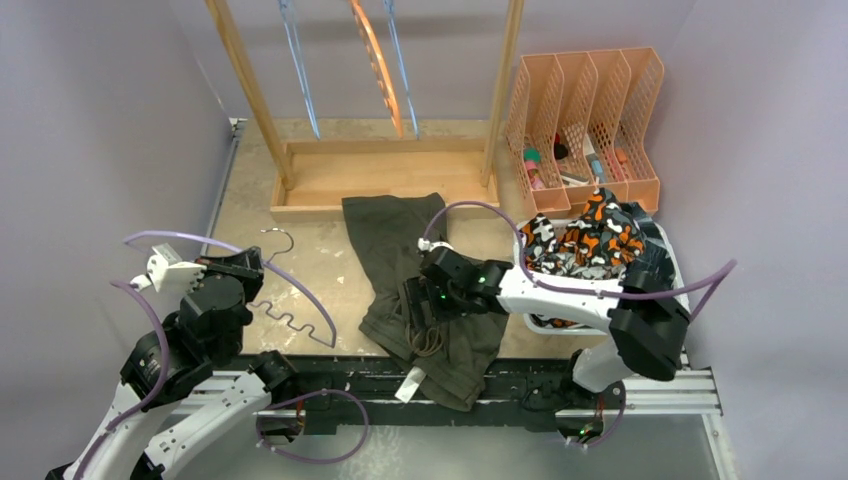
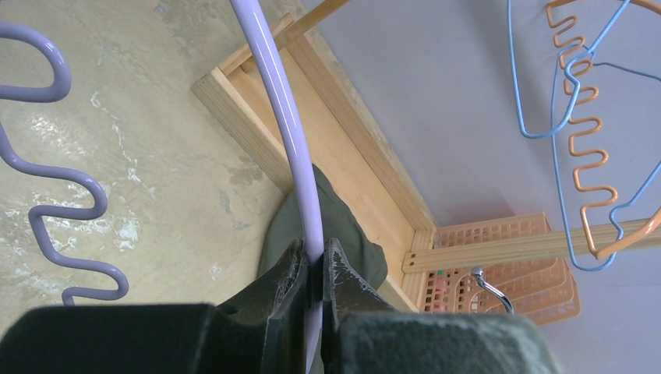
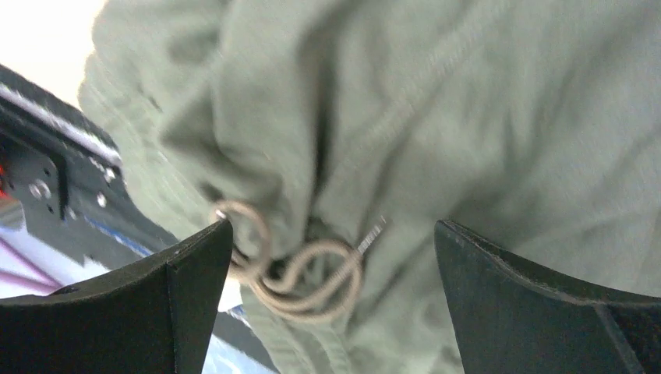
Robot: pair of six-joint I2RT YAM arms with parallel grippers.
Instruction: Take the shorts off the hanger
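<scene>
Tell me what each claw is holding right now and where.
Left claw pinches the lavender hanger on its sloping arm. Right claw is open, holding nothing.

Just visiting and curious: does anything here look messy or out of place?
The olive green shorts lie rumpled, their drawstring end hanging over the near edge of the table onto the black rail.

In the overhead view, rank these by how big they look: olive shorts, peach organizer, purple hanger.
1. olive shorts, largest.
2. peach organizer and purple hanger: similar span, so I won't rank them; the hanger is a thin outline and may sit nearer the camera.
</scene>
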